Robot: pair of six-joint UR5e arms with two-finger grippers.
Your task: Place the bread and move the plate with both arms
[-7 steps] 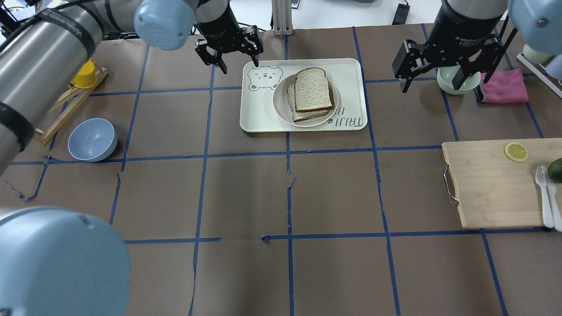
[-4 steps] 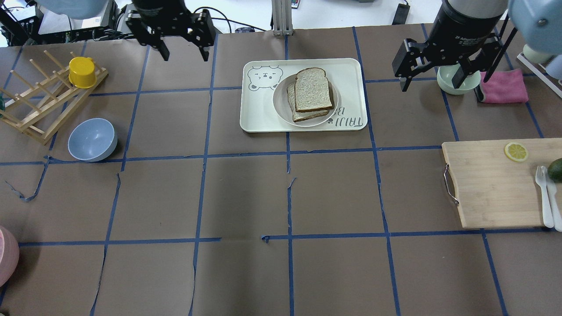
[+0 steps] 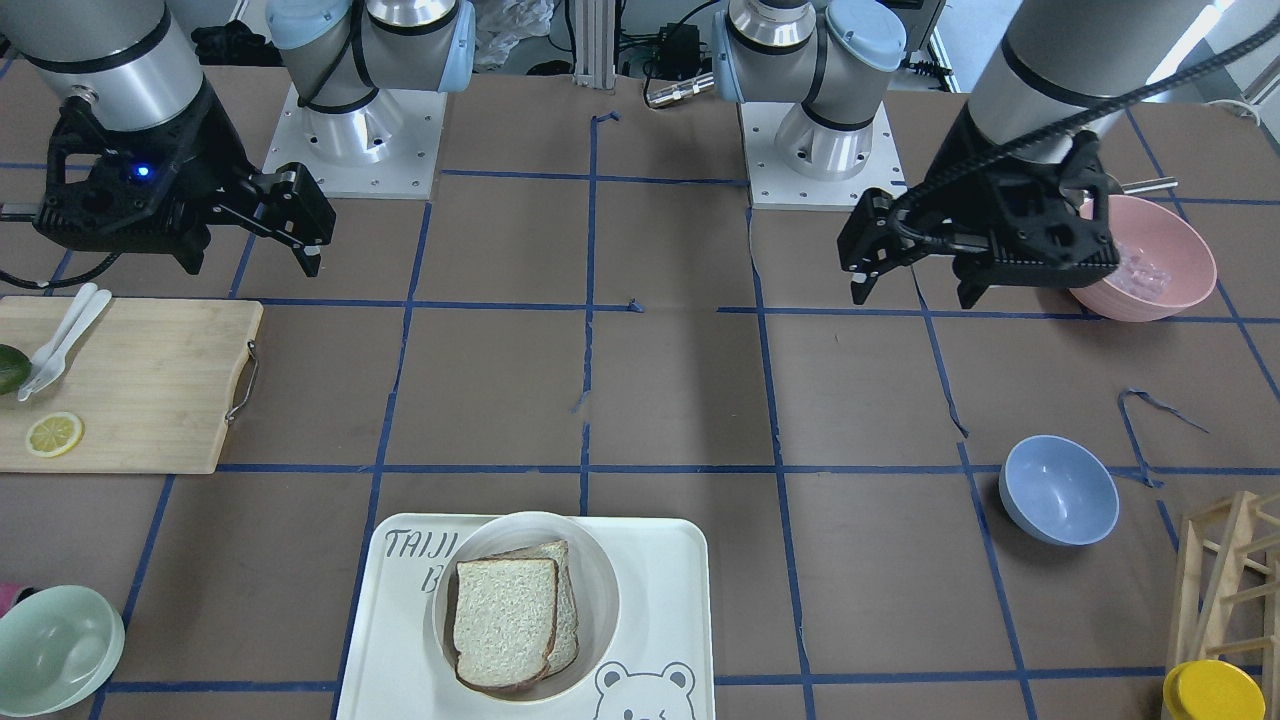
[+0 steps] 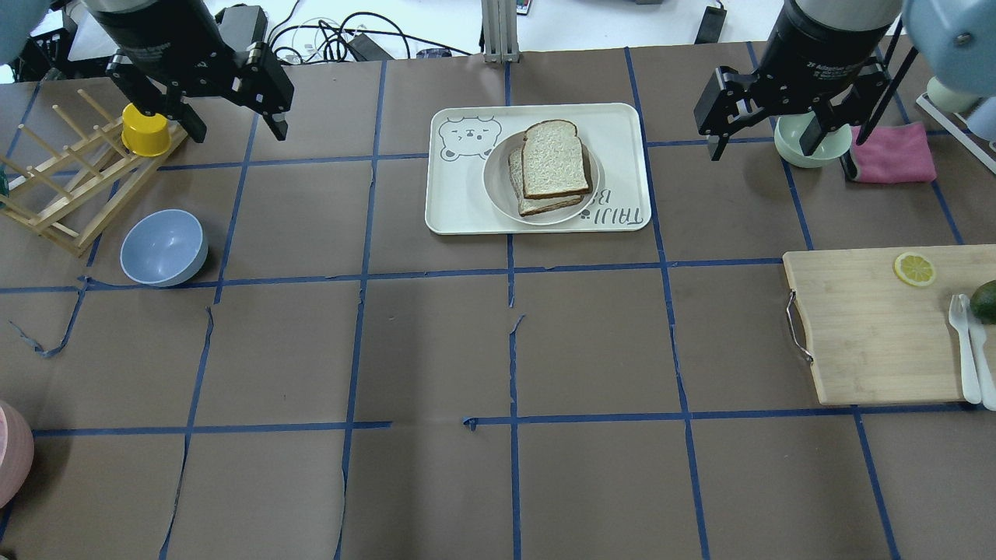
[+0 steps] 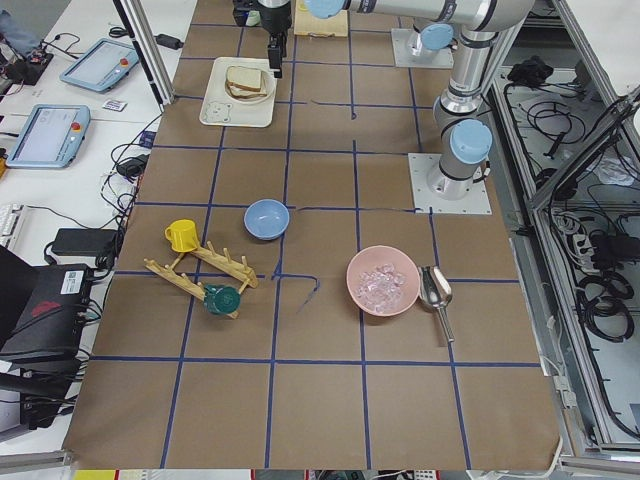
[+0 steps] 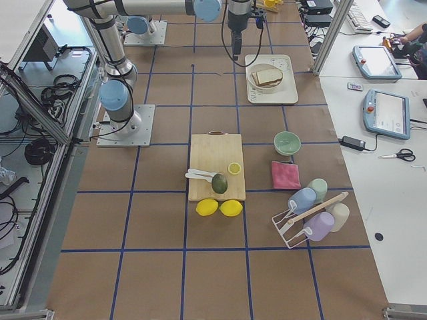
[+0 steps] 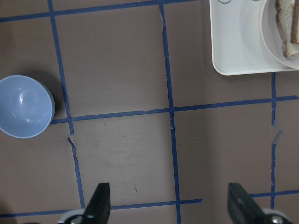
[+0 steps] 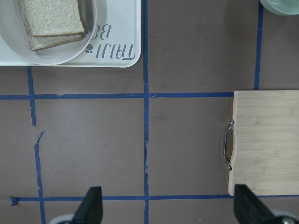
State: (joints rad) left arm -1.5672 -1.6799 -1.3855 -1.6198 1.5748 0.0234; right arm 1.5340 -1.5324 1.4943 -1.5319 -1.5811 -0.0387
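Two bread slices lie stacked on the round cream plate [image 4: 498,194], which sits on the white bear-print tray [image 4: 467,210]. The bread [image 4: 554,159] with dark crust and rounded top is the upper slice. It also shows in the front view [image 3: 503,620] and the right wrist view [image 8: 51,16]. My left gripper [image 4: 237,128] is open and empty, far left of the tray, high above bare table. My right gripper [image 4: 762,149] is open and empty, right of the tray. Both hang above the table, touching nothing.
A blue bowl [image 4: 163,247] and a wooden rack [image 4: 70,202] with a yellow cup [image 4: 145,129] are at the left. A green bowl [image 4: 809,152], pink cloth [image 4: 895,153] and cutting board [image 4: 871,327] are at the right. A pink bowl [image 3: 1150,260] stands near the left base.
My left gripper has swung left, away from the tray's far-left corner to above bare table. The right gripper, bread and plate have hardly moved.
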